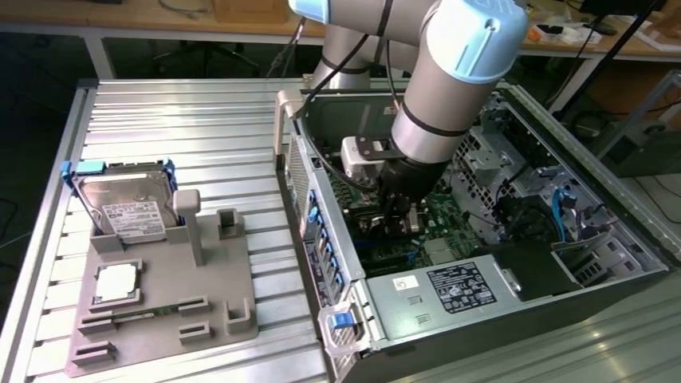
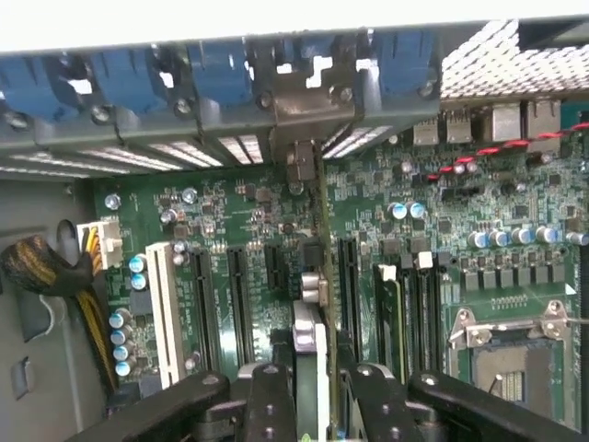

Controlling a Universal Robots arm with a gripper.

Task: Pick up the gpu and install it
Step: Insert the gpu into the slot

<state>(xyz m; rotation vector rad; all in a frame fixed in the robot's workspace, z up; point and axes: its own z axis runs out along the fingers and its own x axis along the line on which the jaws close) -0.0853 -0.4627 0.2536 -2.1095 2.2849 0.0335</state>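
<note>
The gpu [image 2: 321,304] stands on edge inside the open computer case, seen edge-on as a thin vertical board over the green motherboard's expansion slots. Its silver metal end bracket [image 2: 308,115] sits against the row of rear slot openings. Its near end lies between black fingers.

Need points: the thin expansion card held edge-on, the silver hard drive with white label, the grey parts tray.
thin edge-on gpu card [image 2: 323,276], wrist view, upper edge of the board
boxy silver hard drive with white label [image 1: 127,209], exterior view, on the label
grey plastic parts tray [image 1: 159,275], exterior view, bare flat middle
</note>
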